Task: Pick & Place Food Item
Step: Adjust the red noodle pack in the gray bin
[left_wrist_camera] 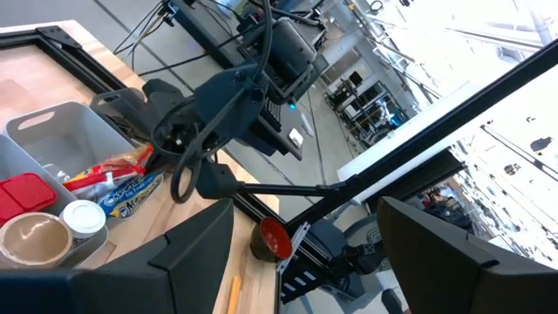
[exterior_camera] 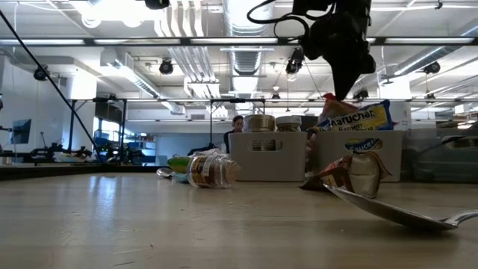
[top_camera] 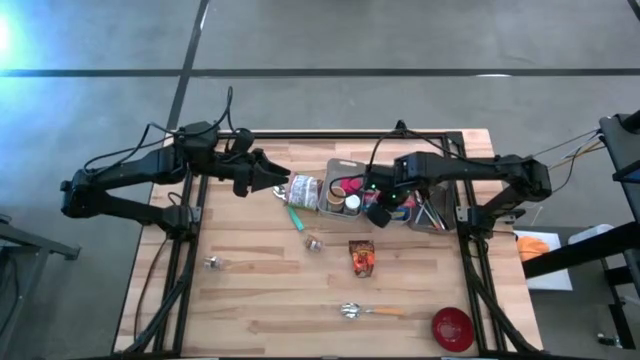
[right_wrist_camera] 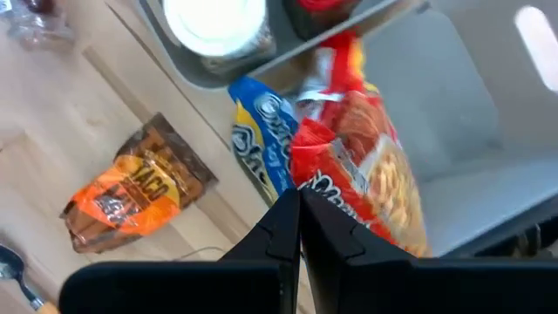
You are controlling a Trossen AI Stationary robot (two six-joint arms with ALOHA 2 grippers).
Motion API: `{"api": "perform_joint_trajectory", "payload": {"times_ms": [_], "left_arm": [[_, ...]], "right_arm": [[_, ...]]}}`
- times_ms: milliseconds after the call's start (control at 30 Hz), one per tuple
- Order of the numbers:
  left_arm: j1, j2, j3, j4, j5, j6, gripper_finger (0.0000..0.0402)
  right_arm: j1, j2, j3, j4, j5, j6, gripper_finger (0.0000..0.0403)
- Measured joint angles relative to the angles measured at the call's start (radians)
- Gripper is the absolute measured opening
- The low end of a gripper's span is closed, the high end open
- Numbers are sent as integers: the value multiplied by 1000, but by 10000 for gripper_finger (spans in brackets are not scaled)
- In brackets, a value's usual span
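The right pincer (right_wrist_camera: 299, 228) is clamped fully together on the top edge of a red noodle packet (right_wrist_camera: 362, 166), which hangs just above the grey bin (top_camera: 345, 168) near the far edge of the counter (top_camera: 260, 290). In the low view the packet (exterior_camera: 357, 116) sits tilted above the bin's rim, under the dark arm that comes down from above. A blue-and-yellow snack bag (right_wrist_camera: 261, 135) lies beside it at the bin's near wall; whether that bag rests in the bin or leans over its edge is hard to tell. A white-lidded tub (right_wrist_camera: 214, 22) stands in another compartment.

The left pincer (top_camera: 268, 180) is over the far left part of the counter with its fingers spread wide and nothing between them, just beside a printed plastic bag lying next to the bin.

An orange taco-seasoning packet (top_camera: 362, 257) lies flat near the middle of the counter, in front of the bin. A spoon (top_camera: 372, 312) rests toward the near edge, and a red bowl (top_camera: 452, 328) sits at the near right corner.
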Motion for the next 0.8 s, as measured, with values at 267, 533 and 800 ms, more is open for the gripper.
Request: {"api": "perform_joint_trajectory", "payload": {"times_ms": [267, 533, 800], "left_arm": [[0, 0, 0, 0, 0, -2, 286], [0, 0, 0, 0, 0, -7, 286], [1, 0, 0, 0, 0, -9, 286]], "right_arm": [[-1, 25, 0, 36, 0, -8, 8], [-4, 56, 0, 44, -3, -28, 8], [-4, 55, 0, 44, -15, -33, 8]]}}
